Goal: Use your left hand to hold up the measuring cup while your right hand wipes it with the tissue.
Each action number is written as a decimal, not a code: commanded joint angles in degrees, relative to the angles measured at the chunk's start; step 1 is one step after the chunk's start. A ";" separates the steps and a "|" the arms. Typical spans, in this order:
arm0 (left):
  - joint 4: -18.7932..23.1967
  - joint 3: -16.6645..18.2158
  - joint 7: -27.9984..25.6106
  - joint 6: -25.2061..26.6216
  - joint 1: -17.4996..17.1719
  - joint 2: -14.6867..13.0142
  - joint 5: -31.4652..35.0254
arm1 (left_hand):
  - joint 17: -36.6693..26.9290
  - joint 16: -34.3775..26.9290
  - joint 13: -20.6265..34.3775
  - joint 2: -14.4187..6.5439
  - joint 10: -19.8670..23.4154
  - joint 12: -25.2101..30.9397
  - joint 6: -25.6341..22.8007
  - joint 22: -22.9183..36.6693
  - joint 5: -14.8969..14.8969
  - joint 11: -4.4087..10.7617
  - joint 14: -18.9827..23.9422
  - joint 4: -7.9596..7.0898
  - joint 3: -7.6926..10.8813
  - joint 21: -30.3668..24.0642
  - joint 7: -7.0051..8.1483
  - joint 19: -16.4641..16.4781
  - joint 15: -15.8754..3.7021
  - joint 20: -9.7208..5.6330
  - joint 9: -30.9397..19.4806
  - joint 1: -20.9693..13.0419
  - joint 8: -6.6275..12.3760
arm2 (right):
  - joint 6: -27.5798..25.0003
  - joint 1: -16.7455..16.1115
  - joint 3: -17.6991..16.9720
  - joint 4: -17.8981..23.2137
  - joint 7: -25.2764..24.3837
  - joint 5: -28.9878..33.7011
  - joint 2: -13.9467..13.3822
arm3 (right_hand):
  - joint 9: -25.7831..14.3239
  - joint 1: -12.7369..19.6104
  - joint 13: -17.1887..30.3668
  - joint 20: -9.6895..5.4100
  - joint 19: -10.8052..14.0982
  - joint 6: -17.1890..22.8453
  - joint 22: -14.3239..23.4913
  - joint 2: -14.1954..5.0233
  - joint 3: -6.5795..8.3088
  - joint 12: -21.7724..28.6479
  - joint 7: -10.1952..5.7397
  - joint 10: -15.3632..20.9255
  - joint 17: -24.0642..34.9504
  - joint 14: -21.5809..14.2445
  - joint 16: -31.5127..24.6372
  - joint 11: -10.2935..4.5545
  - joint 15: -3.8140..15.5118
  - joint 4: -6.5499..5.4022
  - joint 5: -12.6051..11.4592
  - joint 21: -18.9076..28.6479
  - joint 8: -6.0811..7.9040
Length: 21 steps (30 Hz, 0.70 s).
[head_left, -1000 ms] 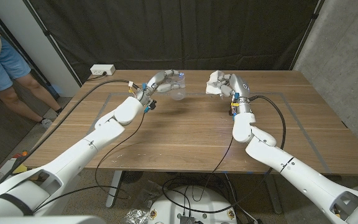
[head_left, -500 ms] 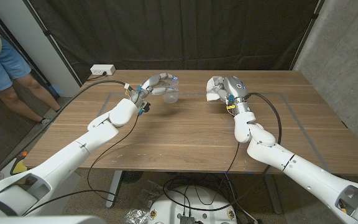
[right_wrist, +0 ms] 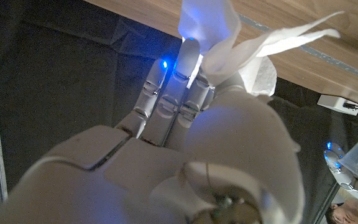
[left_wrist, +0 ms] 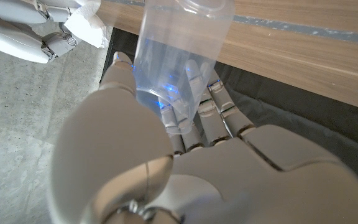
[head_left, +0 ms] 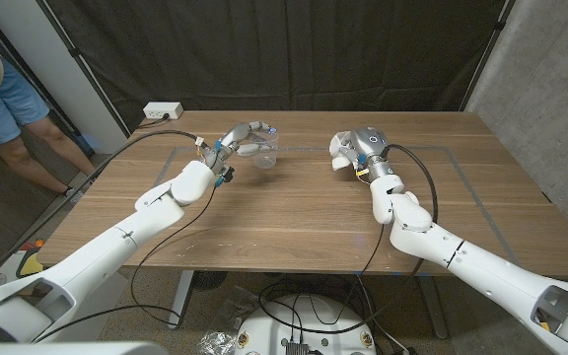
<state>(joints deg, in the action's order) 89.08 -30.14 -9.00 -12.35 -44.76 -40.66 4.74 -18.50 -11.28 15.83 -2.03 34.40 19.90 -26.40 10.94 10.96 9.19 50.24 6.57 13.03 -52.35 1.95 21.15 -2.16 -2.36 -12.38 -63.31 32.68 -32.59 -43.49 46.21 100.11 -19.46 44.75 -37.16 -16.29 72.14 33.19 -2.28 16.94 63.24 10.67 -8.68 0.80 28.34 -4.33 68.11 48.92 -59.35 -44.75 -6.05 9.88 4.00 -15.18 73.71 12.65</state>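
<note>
Both hands grip: left hand [head_left: 242, 137] measuring cup [head_left: 262, 151], right hand [head_left: 356, 146] tissue [head_left: 339, 151]

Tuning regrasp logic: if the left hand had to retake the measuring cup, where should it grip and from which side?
Likely around the cup's clear side wall, from the robot's left, as the left hand does now. The measuring cup is smooth and tapered, so wrapping the body leaves the side facing the tissue free for wiping.
</note>
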 commanded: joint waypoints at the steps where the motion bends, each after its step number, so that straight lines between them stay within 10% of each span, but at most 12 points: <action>1: -3.34 -0.98 -0.31 -1.29 0.76 0.86 0.18 | -0.21 -0.34 0.34 -0.99 0.99 0.02 0.05 -0.05 0.10 1.17 4.48 0.26 0.58 -0.35 -0.20 -0.26 -10.71 -1.46 -0.15 -0.98 0.04 | -4.69 2.14 2.18 -0.52 7.60 1.83 0.21 | -3.09 0.11 -0.54 -5.07 -0.89 -0.50 0.10 -0.42 0.07 -0.96 -1.00 -0.99 -1.75 0.51 1.64 0.64 3.51 -0.33 0.18 -0.14 -0.16; 21: -5.21 -2.71 0.69 1.62 2.24 1.43 0.25 | -0.12 0.87 0.78 -0.57 -1.81 -1.01 2.28 -0.09 0.56 0.80 -1.24 0.04 0.45 0.22 -0.25 -3.23 -10.06 0.75 0.11 -0.47 -1.17 | -7.00 6.97 4.94 1.07 22.77 0.24 -1.75 | 3.77 -9.58 -10.87 0.32 -6.13 -26.43 -0.59 2.05 -1.52 -16.90 -0.99 -24.41 -22.23 15.83 26.90 3.13 0.65 -5.99 -0.69 -3.80 -2.79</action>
<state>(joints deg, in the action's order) 84.30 -31.98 -9.31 -12.83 -43.27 -39.30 4.93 -18.49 -10.77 16.38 -2.02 33.61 19.24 -24.83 10.65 11.25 9.97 48.27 6.72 13.15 -52.35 1.82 18.36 -4.13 -2.03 -12.24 -63.32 31.78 -38.36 -38.78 49.72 100.42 -3.57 45.41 -37.94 -13.06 64.09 23.14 -2.36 11.69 40.18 10.12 -7.33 0.02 12.94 -5.30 46.80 27.92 -45.63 -19.69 -3.28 5.54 -1.21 -15.47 70.49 9.93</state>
